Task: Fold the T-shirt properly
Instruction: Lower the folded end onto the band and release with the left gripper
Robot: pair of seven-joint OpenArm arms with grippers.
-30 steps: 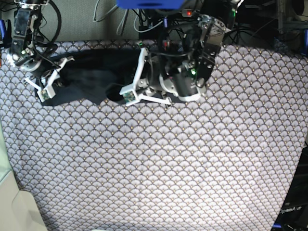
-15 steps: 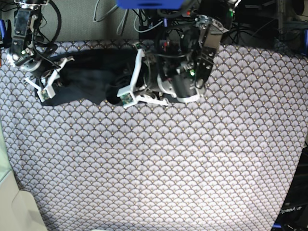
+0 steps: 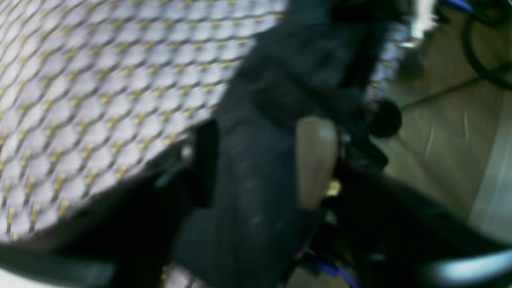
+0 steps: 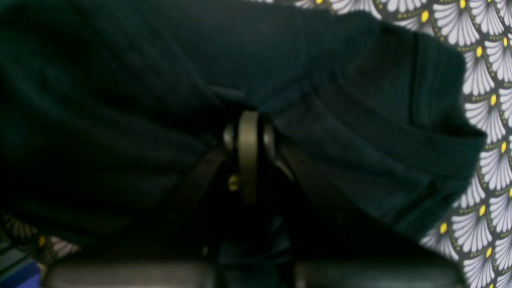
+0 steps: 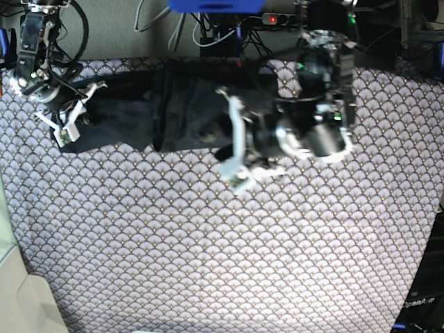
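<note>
Scallop-print tablecloth (image 5: 208, 236) covers the counter, dark T-shirt (image 5: 139, 114) bunched along the top, right jaws clamped on it, left jaws too blurry to tell.

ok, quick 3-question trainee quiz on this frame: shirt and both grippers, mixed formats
1. True or false: the T-shirt lies at the far edge of the tablecloth, not in its middle.
2. Multiple choice: in the right wrist view, the right gripper is
A. wide open above bare tablecloth
B. shut on the T-shirt
C. holding a hanger
3. Fill in: in the base view, the left gripper sits at the shirt's ____ end (left or right).

Key:
1. True. The shirt is stretched along the far edge.
2. B. Dark cloth bunches around the closed fingers.
3. Right. The wrist view is too blurred to show whether it grips anything.
</note>
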